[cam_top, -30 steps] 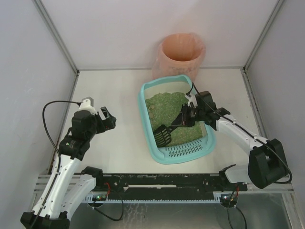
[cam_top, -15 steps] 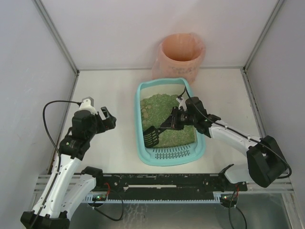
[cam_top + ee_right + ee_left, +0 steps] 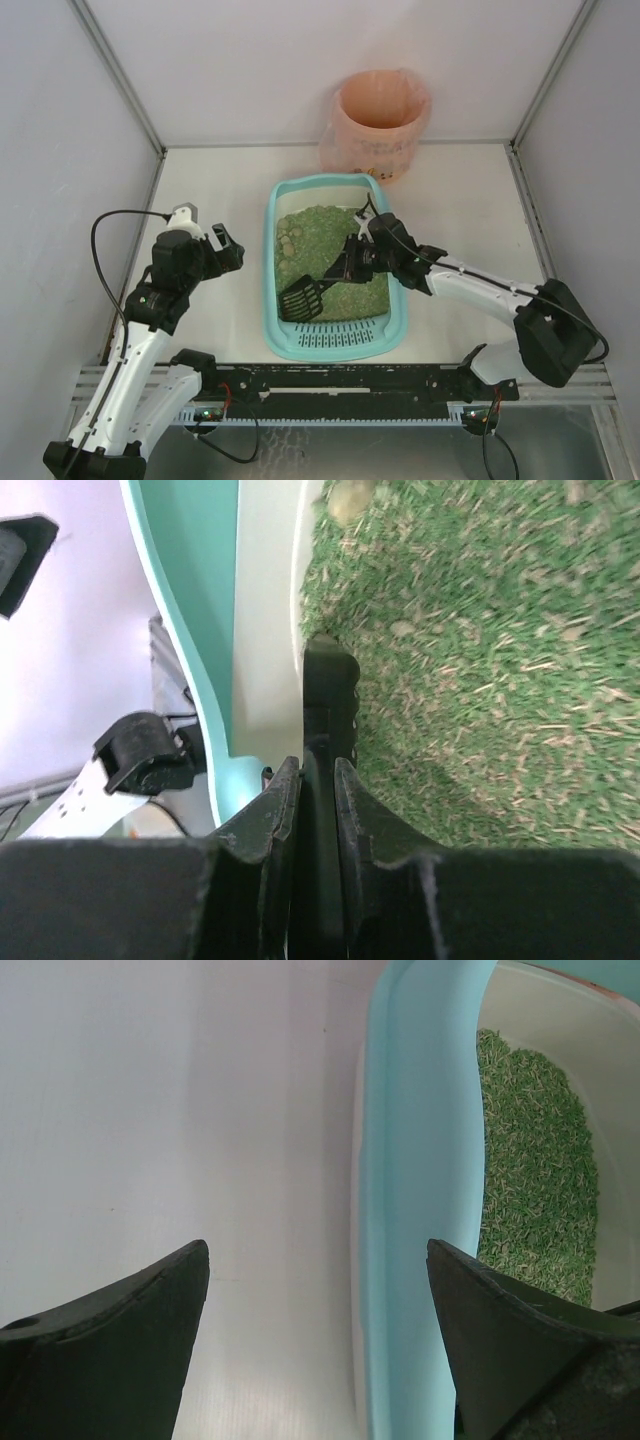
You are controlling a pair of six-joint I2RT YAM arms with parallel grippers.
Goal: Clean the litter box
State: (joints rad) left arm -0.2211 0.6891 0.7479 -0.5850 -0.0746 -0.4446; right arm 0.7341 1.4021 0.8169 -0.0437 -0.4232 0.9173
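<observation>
Near end first. From the top I see the box (image 3: 269, 262) about mid-table, grate end (image 3: 331, 339) towards the arm bases, long axis near-to-far and slightly skewed.

Scoop (image 3: 298, 300) is inside the box with its head at the near-left corner, just far of the grate. The handle runs far-right up to the right gripper (image 3: 352, 262). The top view doesn't show that grip clearly. On the right wrist the gripper (image 3: 318, 780) has both fingers (image 3: 275, 810) clamped tight on the handle. There the scoop (image 3: 328, 690) is edge-on, tip down in the litter (image 3: 470, 680) right beside the box's pale inner wall (image 3: 265, 600). Litter is blurred in that view.

Left gripper (image 3: 228, 250) is over bare table (image 3: 220, 180), just left of the box. The left wrist shows what the top can't: the gripper (image 3: 318, 1250) is spread wide and holds nothing. The box's left rim (image 3: 415, 1160) runs up between the fingertips, nearer the right one. I can't tell its height over the rim.

Farther in, the top view shows green litter (image 3: 330, 235) filling the box, with a few pale lumps (image 3: 290, 240) along the left wall.

Farthest: pink-bagged bin (image 3: 378, 125), just past the box's far end.
</observation>
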